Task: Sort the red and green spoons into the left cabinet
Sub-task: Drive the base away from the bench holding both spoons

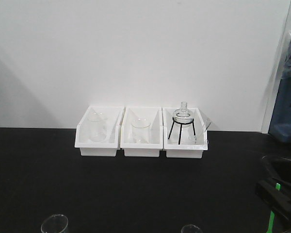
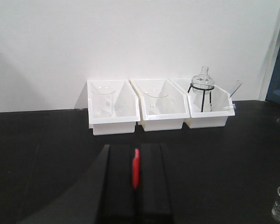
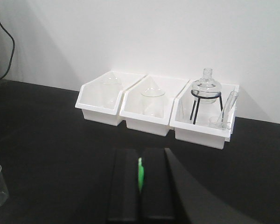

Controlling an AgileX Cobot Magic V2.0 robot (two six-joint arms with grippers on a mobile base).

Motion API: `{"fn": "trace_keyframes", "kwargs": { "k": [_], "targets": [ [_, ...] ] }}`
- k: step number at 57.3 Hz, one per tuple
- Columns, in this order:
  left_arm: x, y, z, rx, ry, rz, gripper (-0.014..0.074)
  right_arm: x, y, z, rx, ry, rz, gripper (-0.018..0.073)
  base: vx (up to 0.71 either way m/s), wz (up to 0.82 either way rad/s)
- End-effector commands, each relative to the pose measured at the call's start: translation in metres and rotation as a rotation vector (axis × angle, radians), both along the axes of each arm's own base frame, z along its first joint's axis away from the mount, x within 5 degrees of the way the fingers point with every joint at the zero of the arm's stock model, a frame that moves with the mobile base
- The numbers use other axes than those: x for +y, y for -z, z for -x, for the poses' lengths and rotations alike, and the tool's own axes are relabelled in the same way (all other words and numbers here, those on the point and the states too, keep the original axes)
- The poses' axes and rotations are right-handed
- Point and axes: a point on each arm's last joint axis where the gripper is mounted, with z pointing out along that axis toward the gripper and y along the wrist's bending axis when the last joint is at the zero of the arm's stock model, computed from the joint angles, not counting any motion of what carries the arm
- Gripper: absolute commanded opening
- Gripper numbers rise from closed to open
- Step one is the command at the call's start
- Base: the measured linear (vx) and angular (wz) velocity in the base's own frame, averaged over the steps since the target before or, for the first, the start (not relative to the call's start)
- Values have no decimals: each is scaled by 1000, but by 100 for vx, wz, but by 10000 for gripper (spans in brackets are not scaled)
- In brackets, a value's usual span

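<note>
The black counter (image 1: 136, 194) carries white bins (image 1: 141, 145) at its back edge. Nearer the front edge, the left gripper (image 2: 135, 156) pinches the red spoon (image 2: 136, 172) and the right gripper (image 3: 140, 156) the green spoon (image 3: 140, 177). Picking looks done, so next comes carrying both to the unseen left cabinet.

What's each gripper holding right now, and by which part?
Left gripper pinches the red spoon, right gripper the green spoon; the gripped part is hidden.

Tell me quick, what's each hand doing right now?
Left hand: closed on the red spoon.
Right hand: closed on the green spoon.
</note>
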Motion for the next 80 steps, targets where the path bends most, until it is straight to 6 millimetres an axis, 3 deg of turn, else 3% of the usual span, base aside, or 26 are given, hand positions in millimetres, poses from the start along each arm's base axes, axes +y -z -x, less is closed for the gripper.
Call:
{"fn": "trace_keyframes", "kwargs": {
  "k": [1,41,80],
  "targets": [
    [2,-16,0,-91,-16,35,-6,3,-15,2,-72,-38,-35,-6,0,0],
    [2,-16,0,-91,-16,35,-6,3,-15,1,-68,-38,-34,-6,-3,0],
    [2,-16,0,-90,-16,35,-6,3,-15,1,-68,-38,-34,-6,-22,7]
  ]
}}
